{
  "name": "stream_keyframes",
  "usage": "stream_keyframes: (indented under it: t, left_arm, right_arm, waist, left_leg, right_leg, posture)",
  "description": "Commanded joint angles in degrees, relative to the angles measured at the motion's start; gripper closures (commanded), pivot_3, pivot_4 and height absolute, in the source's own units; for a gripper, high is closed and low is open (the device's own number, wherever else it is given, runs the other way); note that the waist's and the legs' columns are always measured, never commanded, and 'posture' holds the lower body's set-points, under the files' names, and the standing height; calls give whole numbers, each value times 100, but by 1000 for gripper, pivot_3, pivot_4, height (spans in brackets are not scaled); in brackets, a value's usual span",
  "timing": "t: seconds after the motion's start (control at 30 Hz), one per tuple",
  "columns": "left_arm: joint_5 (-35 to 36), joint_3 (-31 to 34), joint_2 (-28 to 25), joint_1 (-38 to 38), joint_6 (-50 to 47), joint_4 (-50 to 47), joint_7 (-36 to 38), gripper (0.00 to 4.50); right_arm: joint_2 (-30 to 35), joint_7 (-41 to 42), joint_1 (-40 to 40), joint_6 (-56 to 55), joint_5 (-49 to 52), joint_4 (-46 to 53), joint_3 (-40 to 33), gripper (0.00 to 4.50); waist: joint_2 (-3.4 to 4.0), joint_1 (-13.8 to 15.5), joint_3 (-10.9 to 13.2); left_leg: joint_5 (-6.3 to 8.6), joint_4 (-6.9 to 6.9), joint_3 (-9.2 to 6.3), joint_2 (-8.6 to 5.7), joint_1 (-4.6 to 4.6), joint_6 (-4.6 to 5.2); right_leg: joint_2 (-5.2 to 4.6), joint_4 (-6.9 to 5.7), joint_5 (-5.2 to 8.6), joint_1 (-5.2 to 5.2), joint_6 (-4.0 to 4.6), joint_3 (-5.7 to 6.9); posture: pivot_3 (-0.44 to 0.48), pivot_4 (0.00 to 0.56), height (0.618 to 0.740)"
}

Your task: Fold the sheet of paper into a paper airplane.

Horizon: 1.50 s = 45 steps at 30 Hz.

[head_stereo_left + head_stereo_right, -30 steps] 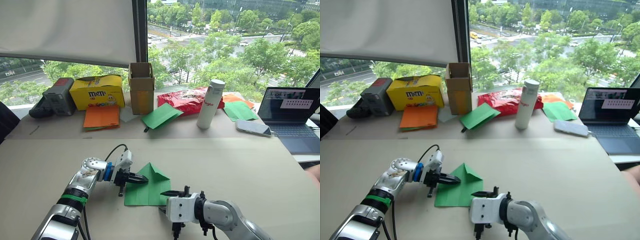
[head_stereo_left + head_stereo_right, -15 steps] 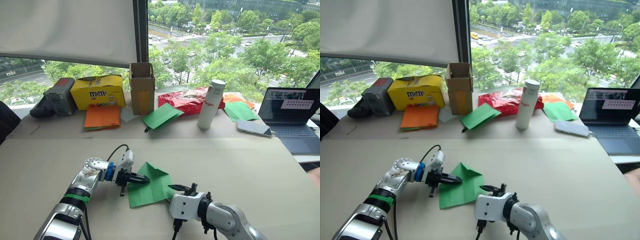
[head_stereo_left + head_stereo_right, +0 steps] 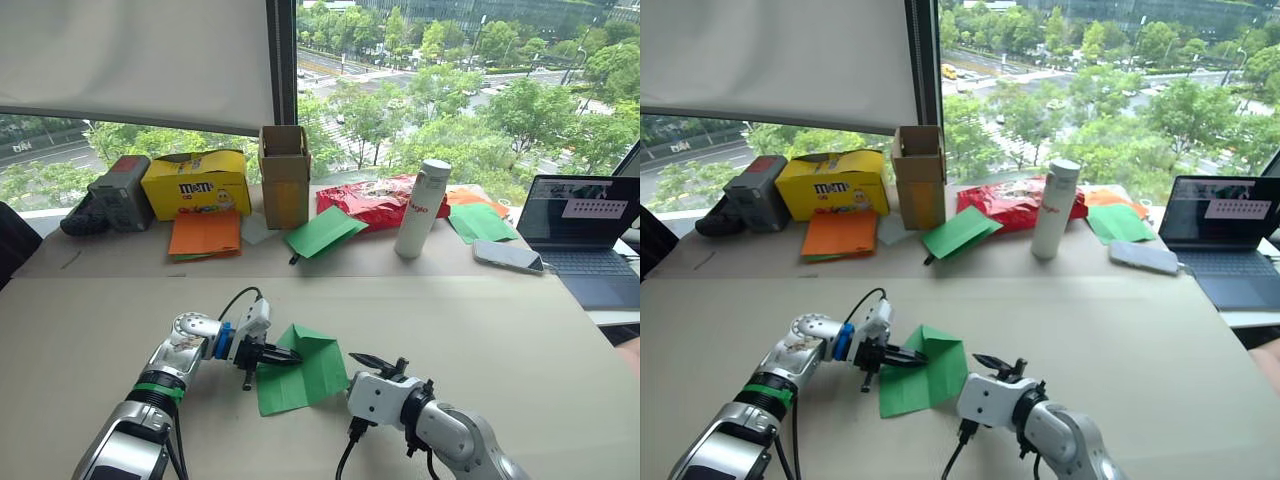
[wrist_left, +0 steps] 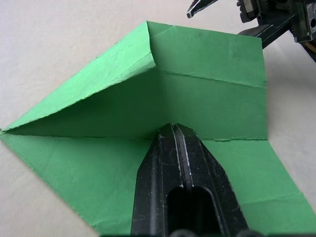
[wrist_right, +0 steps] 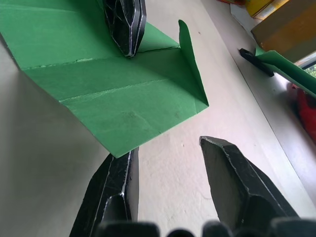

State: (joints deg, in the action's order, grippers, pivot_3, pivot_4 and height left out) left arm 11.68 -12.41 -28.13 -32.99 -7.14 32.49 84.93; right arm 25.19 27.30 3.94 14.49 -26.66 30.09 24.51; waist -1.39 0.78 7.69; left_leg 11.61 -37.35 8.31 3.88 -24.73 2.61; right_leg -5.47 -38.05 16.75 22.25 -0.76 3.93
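Judging by how things lie, we're still early in the fold: the sheet of paper [image 3: 300,368] sits bent along its middle crease on the tan table [image 3: 500,320], its right half raised, well in front of the white bottle [image 3: 420,209] and the cardboard box [image 3: 283,175], and it's nowhere near a narrow pointed wedge yet. It's bright green, with both far corners turned in to a point at the far end, plus a couple of straight crease lines running across it. So both corner folds look done; the folds after that are all left, we'd say. Our left gripper [image 3: 286,357] has its fingers pressed together, pinning the paper down mid-sheet. Our right gripper [image 5: 168,170] sits with fingers spread apart, holding nothing, right at the paper's near corner.
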Motion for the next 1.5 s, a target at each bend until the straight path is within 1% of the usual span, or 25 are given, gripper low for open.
stream_keyframes:
  t: [0.03,0.3,0.43,0.53,0.63,0.67,0.83,0.97,1.1,1.17,1.23,1.33,1.37,1.43,1.5]
  left_arm:
    - [-195,-105,36,96,45,148,-122,4500]
    - [-149,7,-13,274,-12,-53,-251,4500]
    - [-130,55,-31,428,-77,-261,-323,4500]
    - [-79,109,-58,546,-177,-458,-394,4500]
    - [11,200,-152,748,-364,-797,-428,4500]
    - [53,231,-207,837,-445,-954,-431,4500]
    - [309,419,-487,1244,-792,-1767,-551,4500]
    - [775,934,-503,1474,-1179,-2311,-992,4500]
    - [1362,1372,-505,1741,-1607,-2707,-1135,4500]
    - [1864,1639,-703,2043,-2101,-3266,-1033,4500]
    - [2358,1941,-874,2194,-2597,-3674,-1082,4500]
    - [2743,2296,-1094,2226,-2975,-3790,-1185,4500]
    - [2740,2362,-1113,2180,-2966,-3719,-1268,4500]
    - [2473,2211,-1073,2042,-2732,-3489,-1405,4500]
    - [1981,1933,-773,1720,-2366,-3091,-1904,4500]
  right_arm:
    - [-280,-91,44,-62,470,-43,-264,2338]
    - [-1301,-47,32,395,1913,-403,-829,2338]
    - [-1493,164,-84,657,2433,-517,-848,2338]
    - [-1525,277,-190,767,2725,-596,-843,3177]
    - [-1515,376,-323,792,2964,-712,-874,4219]
    - [-1512,404,-378,795,3039,-757,-887,4461]
    - [-1471,559,-622,758,3288,-1032,-860,4461]
    - [-1423,706,-899,693,3378,-1301,-822,4461]
    - [-1389,808,-1095,635,3419,-1491,-802,4461]
    - [-1378,871,-1173,620,3449,-1577,-805,4461]
    - [-1383,912,-1219,610,3492,-1635,-815,4461]
    - [-1386,943,-1257,595,3551,-1698,-825,4461]
    - [-1388,943,-1270,590,3573,-1720,-824,4461]
    - [-1393,937,-1296,573,3603,-1761,-811,4461]
    - [-1407,933,-1323,550,3615,-1802,-801,4461]
  waist:
    - [0,-3,0]
    - [0,-17,0]
    - [1,-30,0]
    - [1,-42,0]
    - [1,-75,0]
    - [1,-97,0]
    - [2,-163,0]
    - [3,-169,3]
    - [3,-153,4]
    - [1,-166,5]
    - [1,-174,7]
    - [2,-150,8]
    - [2,-153,8]
    - [2,-139,9]
    - [3,-116,9]
  left_leg:
    - [0,0,-1,1,0,0]
    - [0,0,-2,3,0,0]
    - [0,1,-2,6,0,1]
    - [1,2,-2,5,0,1]
    - [1,4,-1,6,0,1]
    - [1,6,-1,7,0,1]
    - [-1,17,-1,10,-1,-2]
    - [-5,25,-1,12,-1,-9]
    - [-6,25,-1,10,-2,-10]
    - [-6,26,0,9,-2,-10]
    - [-6,29,0,9,-3,-11]
    - [-14,34,-3,12,-1,-24]
    - [-17,35,-4,12,0,-29]
    - [-18,39,-5,10,4,-31]
    - [-18,40,-4,5,3,-31]
  right_leg:
    - [0,0,-1,-1,2,0]
    - [2,-1,-3,-5,5,-1]
    - [3,-2,-3,-6,6,-3]
    - [3,-2,-3,-6,6,-4]
    - [4,-2,-3,-5,6,-4]
    - [4,-2,-3,-7,6,-5]
    - [8,-4,-3,-5,6,-7]
    - [9,-4,-3,-1,7,-7]
    - [6,-5,-3,0,7,-6]
    - [3,-3,-3,-1,6,-8]
    - [1,-2,-3,0,6,-9]
    - [3,-5,-3,0,7,-2]
    - [4,-5,-3,0,7,-2]
    - [4,-4,-4,-1,7,-3]
    - [0,-2,-4,-1,7,-3]
  posture:
    - [0,150,739]
    - [0,150,739]
    - [0,150,739]
    - [0,150,739]
    - [0,150,739]
    - [0,150,739]
    - [0,150,739]
    - [0,150,739]
    - [0,150,739]
    - [0,150,739]
    - [0,150,739]
    - [0,150,739]
    - [0,150,739]
    - [0,150,739]
    - [0,150,739]
